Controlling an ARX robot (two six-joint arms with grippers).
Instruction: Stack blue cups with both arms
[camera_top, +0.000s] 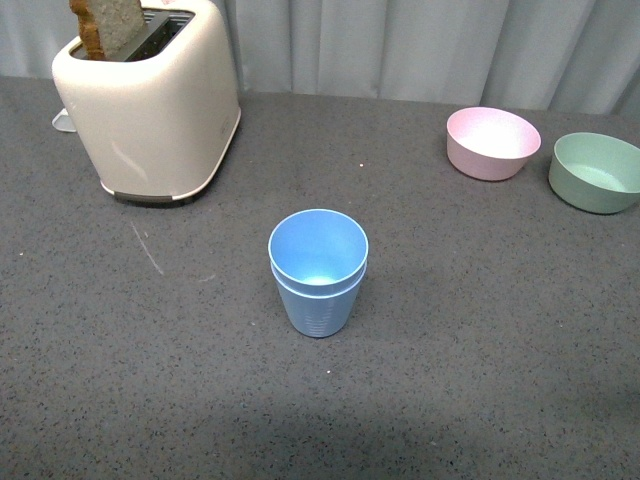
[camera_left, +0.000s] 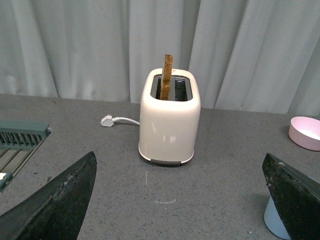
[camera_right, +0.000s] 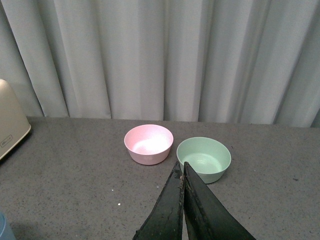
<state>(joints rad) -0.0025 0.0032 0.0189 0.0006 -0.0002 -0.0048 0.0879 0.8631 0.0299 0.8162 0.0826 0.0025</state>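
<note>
The two blue cups (camera_top: 318, 270) stand nested, one inside the other, upright in the middle of the grey table. Neither arm shows in the front view. In the left wrist view my left gripper (camera_left: 180, 165) is open and empty, its black fingers (camera_left: 60, 205) wide apart; the cups' base (camera_left: 275, 222) peeks out behind the far finger. In the right wrist view my right gripper (camera_right: 181, 166) is shut on nothing, its fingers pressed together, and a sliver of blue cup (camera_right: 4, 227) shows at the frame's edge.
A cream toaster (camera_top: 150, 100) with a slice of bread stands at the back left, its plug (camera_left: 107, 120) lying beside it. A pink bowl (camera_top: 492, 142) and a green bowl (camera_top: 596, 171) sit at the back right. A green rack (camera_left: 20, 137) lies to one side.
</note>
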